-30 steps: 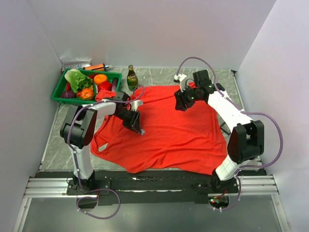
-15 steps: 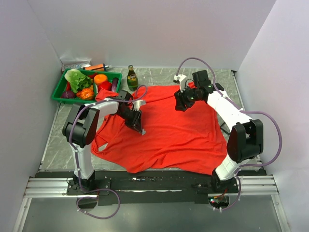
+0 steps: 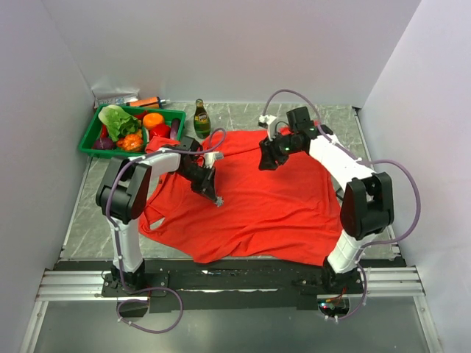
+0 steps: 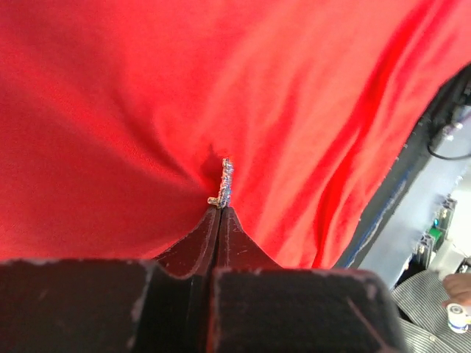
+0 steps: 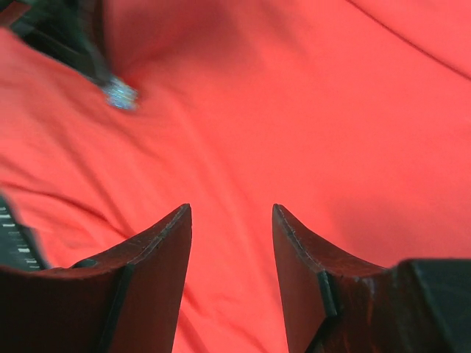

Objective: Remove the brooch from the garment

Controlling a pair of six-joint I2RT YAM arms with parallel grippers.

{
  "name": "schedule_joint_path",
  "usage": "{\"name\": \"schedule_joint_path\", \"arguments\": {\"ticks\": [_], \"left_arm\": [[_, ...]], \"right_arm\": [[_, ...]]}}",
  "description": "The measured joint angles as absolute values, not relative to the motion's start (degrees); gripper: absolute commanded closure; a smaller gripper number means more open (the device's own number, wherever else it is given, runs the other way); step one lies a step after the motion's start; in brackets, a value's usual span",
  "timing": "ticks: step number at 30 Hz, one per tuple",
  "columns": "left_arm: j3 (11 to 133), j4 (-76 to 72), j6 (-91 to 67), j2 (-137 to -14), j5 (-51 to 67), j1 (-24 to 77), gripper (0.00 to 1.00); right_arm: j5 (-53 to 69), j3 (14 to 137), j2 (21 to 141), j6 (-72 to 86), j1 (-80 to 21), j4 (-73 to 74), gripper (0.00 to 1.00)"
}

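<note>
The red garment [image 3: 257, 195] lies spread over the middle of the table. My left gripper [image 3: 214, 197] is low on its left part, jaws pressed together on the tiny glittery brooch [image 4: 224, 184], which sticks out just past the tips [image 4: 220, 209]. The fabric puckers where the brooch meets it. My right gripper [image 3: 265, 162] hovers over the garment's upper middle, open and empty [image 5: 232, 209]. Its view shows red cloth [image 5: 309, 110] below, with the brooch [image 5: 120, 94] and the dark left fingers [image 5: 77, 33] at the top left.
A green basket [image 3: 89, 143] of toy vegetables stands at the back left, with part of a red sleeve against it. A green bottle [image 3: 201, 118] stands beside it. An orange tool [image 3: 147, 101] lies by the back wall. White walls close in on three sides.
My right gripper has moved left and a little nearer, toward the garment's middle. My left gripper has shifted slightly right and closed on the brooch.
</note>
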State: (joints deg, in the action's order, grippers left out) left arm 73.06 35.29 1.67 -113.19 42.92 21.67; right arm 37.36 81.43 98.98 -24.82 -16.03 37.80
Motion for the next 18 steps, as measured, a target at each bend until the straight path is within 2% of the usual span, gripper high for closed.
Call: {"name": "schedule_joint_path", "arguments": {"ticks": [9, 12, 18], "left_arm": [[65.10, 32.36, 6.04, -106.00, 49.98, 19.53, 0.99], [63.61, 31.88, 7.99, -104.31, 52.71, 19.40, 0.99], [62.19, 32.16, 9.43, -104.53, 58.30, 16.58, 0.99]], "right_arm": [[51.03, 81.34, 103.13, -22.35, -26.39, 34.20, 0.49], [53.21, 81.21, 106.76, -22.26, -30.33, 33.08, 0.51], [54.35, 81.21, 110.85, -21.78, -31.22, 32.95, 0.55]]}}
